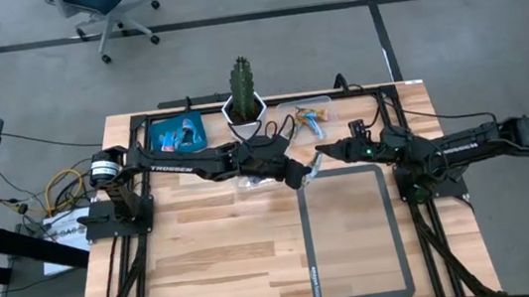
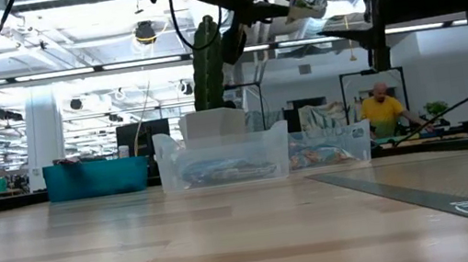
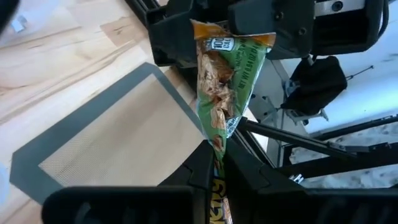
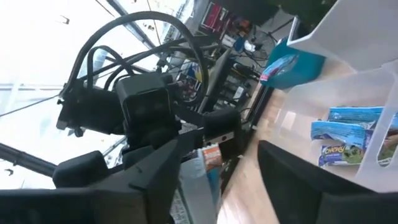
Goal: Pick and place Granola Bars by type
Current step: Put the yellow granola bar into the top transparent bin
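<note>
Above the wooden table, the left gripper is clamped tight on the lower end of a green-and-gold granola bar, whose wrapper shows pictured oat clusters and a small dark logo too blurred to read; yellow lettering on the pinched end cannot be made out either. From overhead, the bar hangs in the air at the upper left corner of the grey-bordered mat, which carries a line of small print along its lower left edge, too fine to read. "TROSSEN" runs in white along the left arm.

The right gripper meets the left one just beside the bar's free end; its fingers stand apart around that end without closing on it.

At the table's far edge, a blue square tray holds light blue wrappers, a potted cactus stands in a white pot, and a clear plastic container holds mixed bars. A nearer clear container holds light blue bars, one reading "chewy".
</note>
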### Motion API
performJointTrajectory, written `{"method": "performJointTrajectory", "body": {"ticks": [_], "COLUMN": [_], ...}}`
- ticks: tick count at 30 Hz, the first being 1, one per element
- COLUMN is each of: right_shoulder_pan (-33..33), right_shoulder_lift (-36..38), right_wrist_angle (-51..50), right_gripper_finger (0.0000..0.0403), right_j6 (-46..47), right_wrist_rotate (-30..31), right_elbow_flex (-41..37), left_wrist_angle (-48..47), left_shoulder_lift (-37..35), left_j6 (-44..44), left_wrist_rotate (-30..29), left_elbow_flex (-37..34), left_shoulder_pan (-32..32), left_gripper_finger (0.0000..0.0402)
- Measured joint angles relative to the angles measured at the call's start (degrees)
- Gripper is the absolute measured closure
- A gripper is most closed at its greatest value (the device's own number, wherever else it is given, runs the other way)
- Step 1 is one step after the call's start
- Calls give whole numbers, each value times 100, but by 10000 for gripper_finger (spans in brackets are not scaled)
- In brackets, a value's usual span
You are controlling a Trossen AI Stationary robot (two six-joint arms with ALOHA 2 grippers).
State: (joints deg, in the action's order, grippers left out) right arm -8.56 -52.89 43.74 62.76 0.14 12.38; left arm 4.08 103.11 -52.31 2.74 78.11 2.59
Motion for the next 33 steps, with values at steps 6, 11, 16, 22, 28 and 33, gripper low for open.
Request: {"method": "performJointTrajectory", "body": {"ticks": [6, 11, 16, 22, 28, 33], "right_shoulder_pan": [-47, 51, 111, 315, 457, 400], "right_shoulder_lift": [-8, -4, -2, 1, -9, -6], "right_wrist_angle": [147, 745, 763, 803, 743, 772], "right_gripper_finger": [155, 155, 158, 158, 158, 159], "right_j6": [-187, -476, -391, -378, -444, -472], "right_wrist_rotate": [374, 775, 707, 709, 712, 772], "right_elbow_flex": [-1, -2, 0, 9, 7, 7], "left_wrist_angle": [83, 280, 524, 655, 786, 782], "left_shoulder_lift": [0, 0, -2, -2, -11, -11], "left_j6": [-84, -109, -175, -175, -196, -235], "left_wrist_rotate": [-63, -172, -166, -140, -283, -271], "left_elbow_flex": [0, 0, 0, 0, 0, 0], "left_shoulder_pan": [5, 42, 141, 188, 291, 332], "left_gripper_finger": [383, 384, 384, 384, 384, 384]}}
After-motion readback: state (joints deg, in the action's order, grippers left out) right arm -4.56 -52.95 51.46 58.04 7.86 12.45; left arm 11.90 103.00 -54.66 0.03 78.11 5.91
